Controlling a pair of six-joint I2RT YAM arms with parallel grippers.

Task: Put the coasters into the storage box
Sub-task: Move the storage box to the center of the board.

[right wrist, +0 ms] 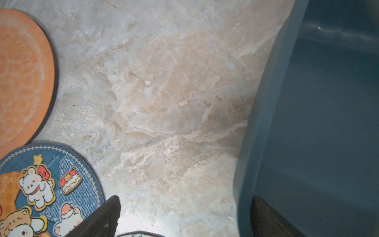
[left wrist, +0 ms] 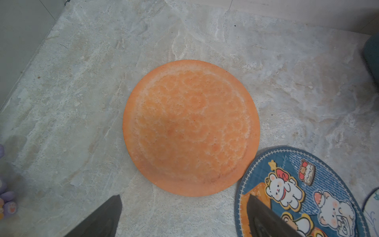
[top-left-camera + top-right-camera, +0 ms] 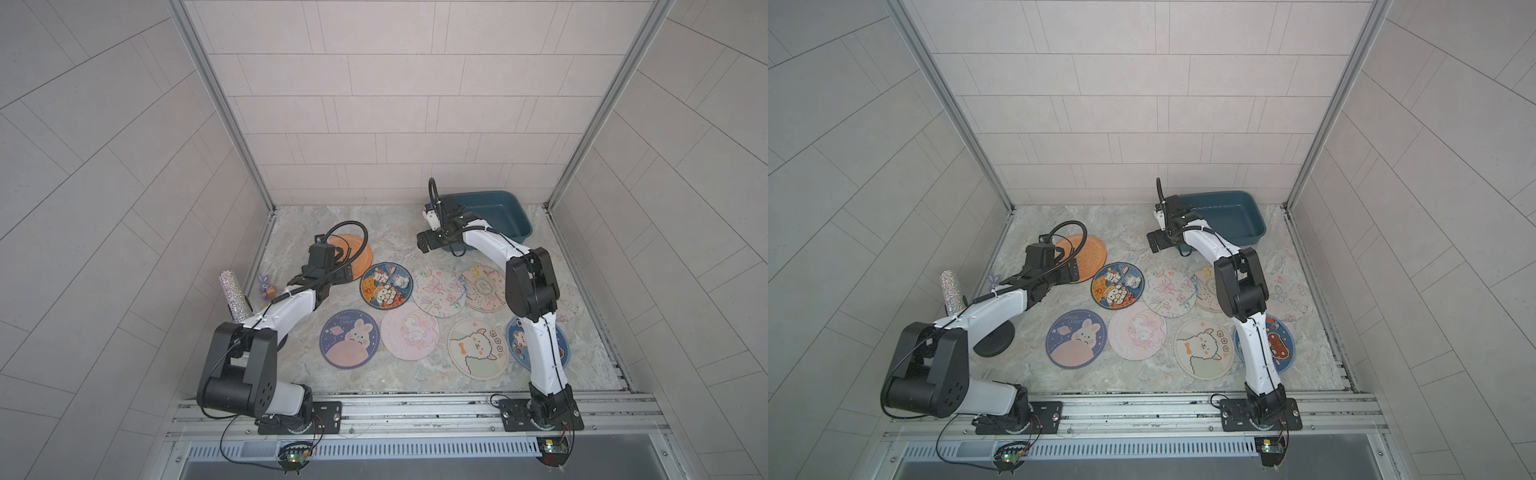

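Now, nearest the robot's base, a row of printed coasters (image 3: pixel 350 338) lies flat on the marbled surface (image 3: pixel 395 249), with a navy coaster (image 3: pixel 514 340) partly hidden under the right arm. A second row sits just behind, several of them overlapping at the edges. Farther on, the left tool (image 2: pixel 184 205) hovers, jaws wide apart and empty, above the plain orange coaster (image 2: pixel 190 127), which lies edge to edge with the navy bear coaster (image 2: pixel 297 195). At the far right stands the teal storage box (image 3: pixel 494 218), with nothing visible inside. The right tool (image 1: pixel 185 205), likewise spread and empty, straddles the box's wall nearest the orange coaster. The mats look thin, light and bendable, and a dark backing probably clings to the surface. Lying flush, they offer a downward pinch little to bite on. The rim seems the likeliest hold, best where one edge rides up on a neighbour.
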